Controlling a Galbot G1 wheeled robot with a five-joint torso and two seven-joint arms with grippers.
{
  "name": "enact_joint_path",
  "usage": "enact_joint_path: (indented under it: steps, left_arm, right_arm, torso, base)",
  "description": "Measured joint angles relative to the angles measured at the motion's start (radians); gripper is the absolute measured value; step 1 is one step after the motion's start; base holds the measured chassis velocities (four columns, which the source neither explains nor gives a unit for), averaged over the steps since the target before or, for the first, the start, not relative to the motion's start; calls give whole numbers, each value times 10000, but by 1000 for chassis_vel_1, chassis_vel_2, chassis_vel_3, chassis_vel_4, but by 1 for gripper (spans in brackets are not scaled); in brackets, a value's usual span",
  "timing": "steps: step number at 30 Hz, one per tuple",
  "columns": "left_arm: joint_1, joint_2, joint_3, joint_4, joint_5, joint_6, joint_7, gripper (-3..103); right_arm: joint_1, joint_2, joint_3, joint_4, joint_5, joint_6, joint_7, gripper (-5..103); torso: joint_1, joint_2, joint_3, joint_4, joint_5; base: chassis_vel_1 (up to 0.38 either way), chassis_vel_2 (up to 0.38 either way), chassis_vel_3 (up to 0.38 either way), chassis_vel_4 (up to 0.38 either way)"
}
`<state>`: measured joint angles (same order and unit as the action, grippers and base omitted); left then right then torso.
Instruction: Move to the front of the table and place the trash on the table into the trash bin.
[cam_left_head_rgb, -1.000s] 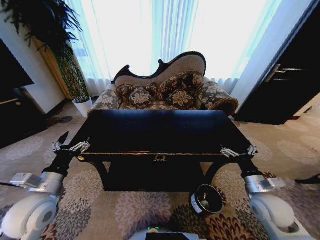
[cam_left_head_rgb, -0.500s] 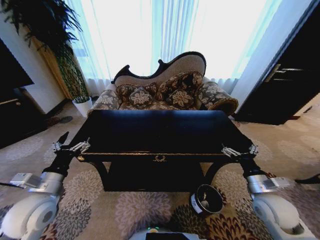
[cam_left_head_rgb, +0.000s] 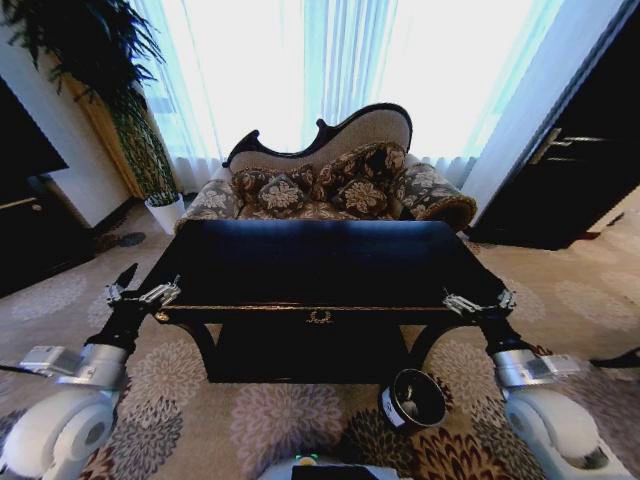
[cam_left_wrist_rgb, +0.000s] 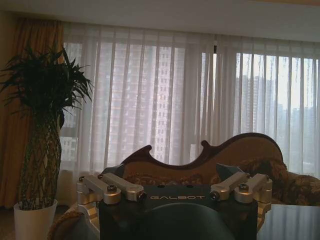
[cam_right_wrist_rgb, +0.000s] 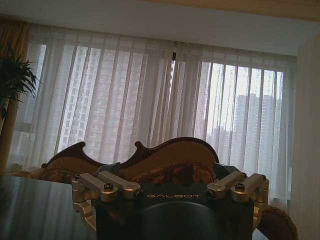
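Observation:
The glossy black table (cam_left_head_rgb: 320, 262) with gold trim stands straight ahead, and its top shows nothing on it. The trash is out of view. On the carpet below the table's front edge, right of centre, the small black trash bin (cam_left_head_rgb: 412, 400) stands upright with its mouth up. My left gripper (cam_left_head_rgb: 140, 295) hovers open at the table's front left corner. At the front right corner my right gripper (cam_left_head_rgb: 478, 302) is open too. Neither holds anything. In the left wrist view the left gripper (cam_left_wrist_rgb: 175, 189) faces the sofa; in the right wrist view the right gripper (cam_right_wrist_rgb: 172, 189) looks across the table top (cam_right_wrist_rgb: 35, 210).
A patterned sofa (cam_left_head_rgb: 330, 185) stands right behind the table, with curtained windows beyond. A potted plant in a white pot (cam_left_head_rgb: 165, 212) is at the back left. A dark door (cam_left_head_rgb: 570, 160) is at the right. Patterned carpet (cam_left_head_rgb: 250, 420) lies between me and the table.
The right arm has edged very slightly upwards. Nothing else has visibly changed.

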<state>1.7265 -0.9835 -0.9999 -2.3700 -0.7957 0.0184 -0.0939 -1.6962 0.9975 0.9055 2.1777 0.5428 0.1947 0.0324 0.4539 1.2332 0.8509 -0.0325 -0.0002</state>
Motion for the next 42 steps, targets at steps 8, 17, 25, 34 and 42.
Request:
enact_joint_path:
  steps: [8,17,25,34,42]
  left_arm:
    - [0,0,0,0,1,0,0,100]
    - [0,0,0,0,0,0,0,100]
    - [0,0,0,0,0,0,0,100]
    - [0,0,0,0,0,0,1,100]
    - [0,0,0,0,0,1,0,100]
  right_arm:
    - [0,2,-4,-6,-3,4,-2,100]
    - [0,2,-5,-8,-9,11,-3,100]
    - [0,3,-6,-9,-11,16,-3,100]
    - [-1,3,-5,-9,-12,19,-3,100]
    - [1,4,-6,-9,-12,19,-3,100]
  torso:
    - [0,0,0,0,0]
    - [2,-1,1,0,-1]
    - [-1,0,0,1,0]
    - [-5,3,-2,0,-1]
    - [2,0,1,0,1]
  base:
    - [0,0,0,0]
    - [43,-46,-48,45]
    - [175,-172,-180,174]
    - [209,-199,-199,203]
    - [165,-165,-169,175]
